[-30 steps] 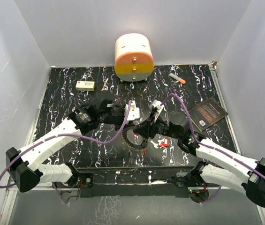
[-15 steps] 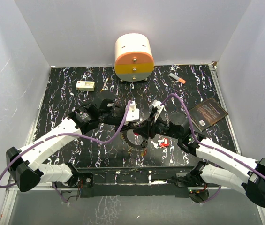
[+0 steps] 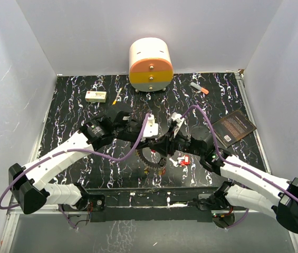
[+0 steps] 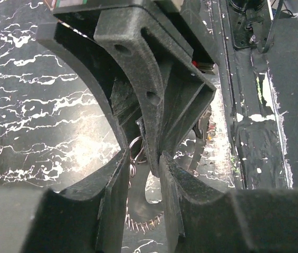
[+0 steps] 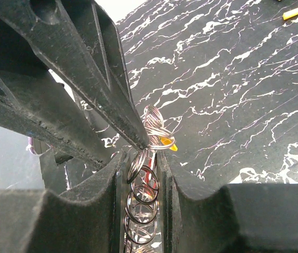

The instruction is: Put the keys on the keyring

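The keyring, a springy coil of thin wire bent into a ring, stands tilted at the table's middle; its coiled rim shows below my left fingers. My right gripper is shut on it edge-on, with its wire coils between the pads. A yellow key head hangs at the top of those coils. My left gripper meets it from the left, jaws a narrow gap apart around the right fingertip and thin wire loops. Red keys lie on the table just right.
A cream, orange and yellow drawer unit stands at the back. A white box lies back left, an orange-tipped marker back right, a dark book at right. Purple cables arc over both arms.
My left arm has barely moved, keeping its fingertips up against the right gripper. The right arm and the keyring have stayed put.
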